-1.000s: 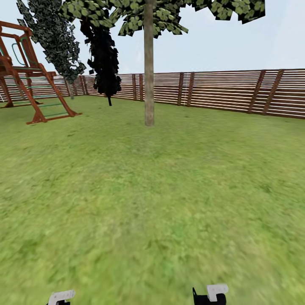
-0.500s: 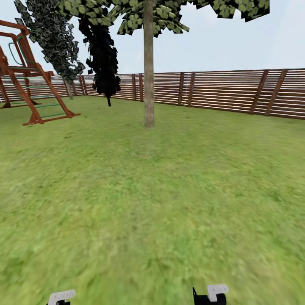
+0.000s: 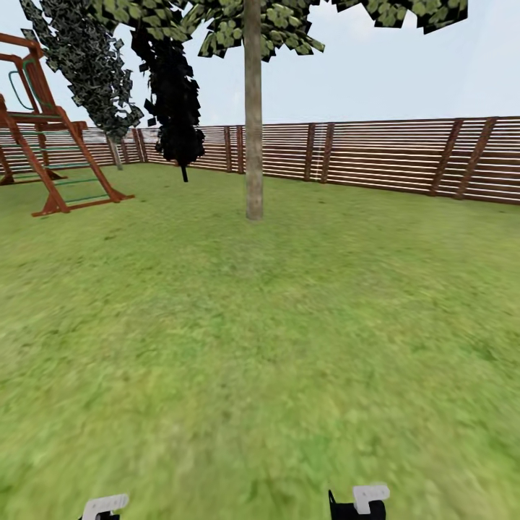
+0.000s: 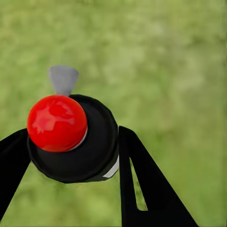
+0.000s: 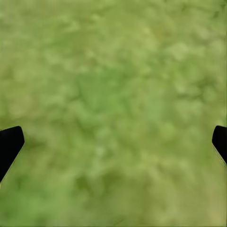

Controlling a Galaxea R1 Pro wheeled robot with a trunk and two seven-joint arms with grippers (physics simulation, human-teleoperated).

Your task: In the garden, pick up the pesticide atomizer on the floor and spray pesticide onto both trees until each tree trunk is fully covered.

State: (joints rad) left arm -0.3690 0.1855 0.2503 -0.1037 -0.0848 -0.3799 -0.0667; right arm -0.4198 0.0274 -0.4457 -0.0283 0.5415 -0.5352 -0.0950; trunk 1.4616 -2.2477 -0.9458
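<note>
Grass lawn [image 3: 289, 347] runs to one slatted wooden fence [image 3: 390, 155]. One wooden climbing frame [image 3: 50, 152], one narrow near-black tree [image 3: 173, 108], then one pale tree trunk [image 3: 253, 115]. Left gripper [image 4: 71, 151] clamps the single pesticide atomizer [image 4: 71, 137] — red top up; right gripper [image 5: 113, 142] spread wide, empty — two black fingertips [image 5: 9, 144].

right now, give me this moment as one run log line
left gripper: shut on pesticide atomizer | right gripper: open, over grass | tree trunk: ahead, unsprayed
</note>
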